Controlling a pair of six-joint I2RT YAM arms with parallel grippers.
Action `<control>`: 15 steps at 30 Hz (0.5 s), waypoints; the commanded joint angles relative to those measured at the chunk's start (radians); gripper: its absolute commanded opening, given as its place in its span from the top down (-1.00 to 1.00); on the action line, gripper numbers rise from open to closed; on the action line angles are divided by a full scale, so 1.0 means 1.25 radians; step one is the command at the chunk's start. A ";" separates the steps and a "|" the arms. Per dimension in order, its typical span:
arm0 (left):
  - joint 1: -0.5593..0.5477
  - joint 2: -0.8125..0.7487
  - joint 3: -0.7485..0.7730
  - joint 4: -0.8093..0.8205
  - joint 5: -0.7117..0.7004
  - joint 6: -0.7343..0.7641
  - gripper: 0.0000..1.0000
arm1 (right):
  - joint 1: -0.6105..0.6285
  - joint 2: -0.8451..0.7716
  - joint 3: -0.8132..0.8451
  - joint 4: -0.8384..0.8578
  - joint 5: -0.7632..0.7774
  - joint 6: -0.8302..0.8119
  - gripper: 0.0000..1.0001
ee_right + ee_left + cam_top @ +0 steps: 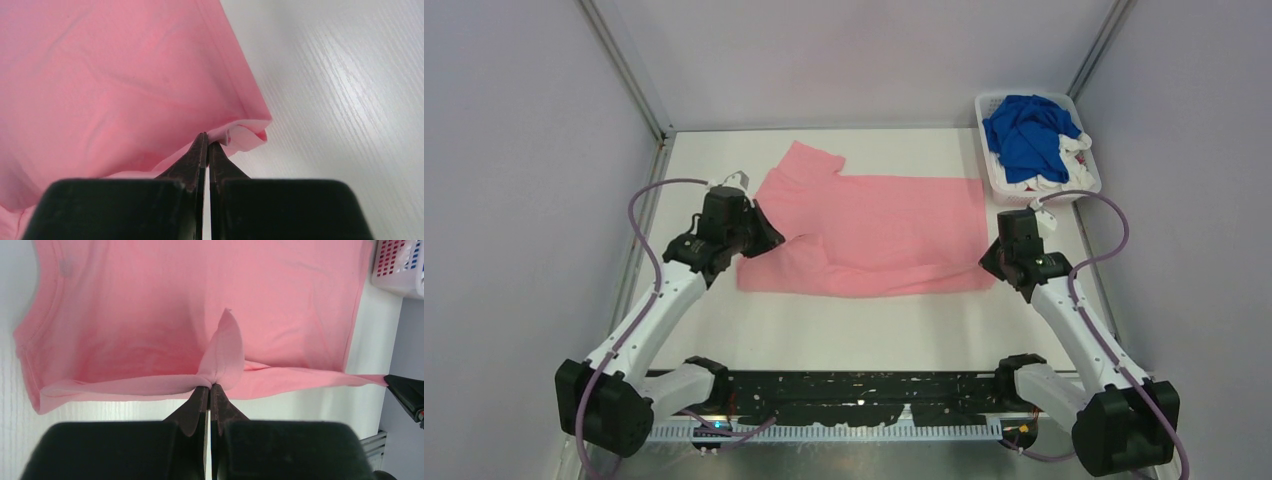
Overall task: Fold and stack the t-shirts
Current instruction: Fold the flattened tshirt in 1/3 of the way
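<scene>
White-shelled left arm [649, 320] and right arm [1079, 320], black joints and bases, looping purple cables [632, 212], dark tapered pincer fingers [192, 412]

Matt pink cloth t-shirt [874, 225] on a smooth white wood-grain table [874, 330].

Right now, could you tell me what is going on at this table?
The two arms are handling a light pink cloth t-shirt that lies spread on the white table. The left gripper is shut on its near edge towards the sleeve end, and the right gripper is shut on the near hem corner, so that edge is stretched between them. A royal blue t-shirt sits unfolded in the white slatted plastic basket at the far right.
</scene>
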 commanded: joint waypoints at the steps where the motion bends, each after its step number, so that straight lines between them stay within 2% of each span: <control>1: 0.027 0.019 0.047 0.066 0.009 0.042 1.00 | -0.021 0.030 0.052 0.047 -0.014 -0.032 0.88; 8: 0.060 0.087 0.081 0.102 0.030 0.090 1.00 | -0.047 0.090 0.067 0.087 -0.033 -0.043 0.87; 15: 0.084 0.240 0.151 0.183 0.008 0.121 1.00 | -0.065 0.220 0.098 0.161 -0.031 -0.065 0.74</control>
